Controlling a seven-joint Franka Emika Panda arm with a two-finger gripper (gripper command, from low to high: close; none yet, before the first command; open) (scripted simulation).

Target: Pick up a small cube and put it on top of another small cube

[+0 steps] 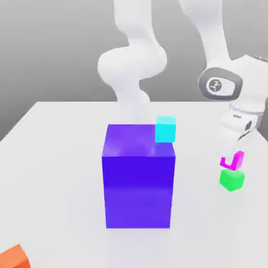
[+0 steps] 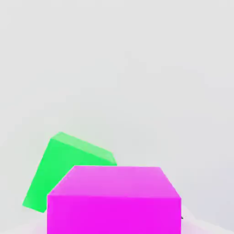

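Holding magenta cube [image 1: 232, 160], gripper [image 1: 233, 157] above green cube [image 1: 232, 179]

The small cube [image 1: 231, 160] hangs just above another small cube [image 1: 232, 180], seemingly apart.

1. A pale white table [image 1: 57, 172] carries everything; its far edge runs across the upper middle of the exterior view.
2. A big blue-purple block [image 1: 138, 183] stands on it at the frame's centre.
3. A green cube [image 1: 232, 179] [image 2: 64, 171] rests on it at centre right.
4. An orange cube [image 1: 14, 257] lies on it in the lower left corner, cut off by the frame edge.
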